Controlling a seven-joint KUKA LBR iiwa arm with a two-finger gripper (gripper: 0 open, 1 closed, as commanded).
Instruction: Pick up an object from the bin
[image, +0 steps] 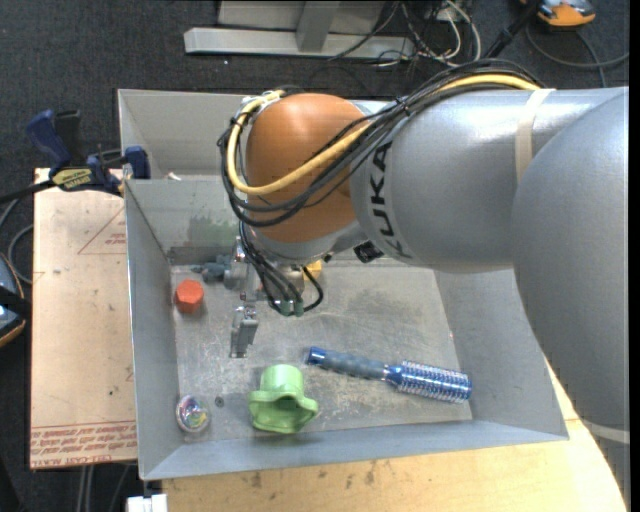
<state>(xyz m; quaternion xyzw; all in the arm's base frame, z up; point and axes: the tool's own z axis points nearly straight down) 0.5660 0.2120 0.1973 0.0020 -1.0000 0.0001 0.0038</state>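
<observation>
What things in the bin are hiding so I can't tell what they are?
Camera view:
- Yellow thing mid-bin: mostly covered by the arm; kind unclear.
- Grey-green thing by the back wall: partly behind the arm, too dim to name.
- Small shiny ball, front left corner: too small to tell its make.
- Back right of the bin: hidden by the arm.

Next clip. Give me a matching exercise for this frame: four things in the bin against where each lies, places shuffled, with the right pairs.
Things:
1 orange cap
2 green cup
3 blue brush
4 shiny ball

Places:
A lower left corner of the bin
B left of the gripper
C lying flat toward the right
D front middle, right of the shiny ball

Pairs: 1-B; 2-D; 3-C; 4-A
</observation>
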